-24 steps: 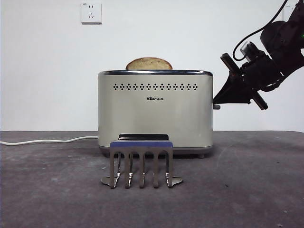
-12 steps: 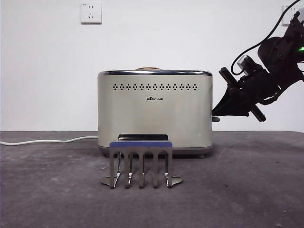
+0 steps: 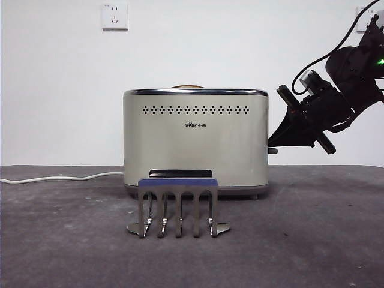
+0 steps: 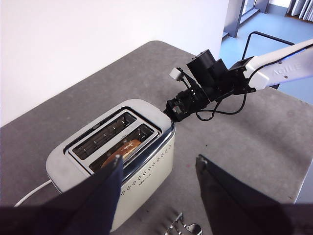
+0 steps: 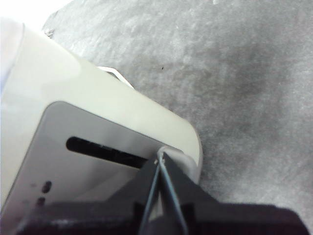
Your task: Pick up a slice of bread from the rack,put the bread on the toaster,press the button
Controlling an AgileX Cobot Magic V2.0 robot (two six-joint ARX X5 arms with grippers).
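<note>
right gripper (image 3: 273,139) pinched closed, tip pressed on button (image 3: 273,135) at toaster (image 3: 195,139) side | bread (image 4: 122,148) sunk in slot; left gripper (image 4: 159,169) held wide above

The right gripper (image 5: 160,161) has its two black jaws pressed together, only a thin pale seam between them, narrowing to a point. That point rests against the toaster (image 5: 83,103) at the rounded corner of its grey end panel. On the panel, just beside the tip, runs a dark slot (image 5: 105,152). Two small dark marks sit farther off on the same panel. Past the tip lies the grey table (image 5: 234,73).
</note>
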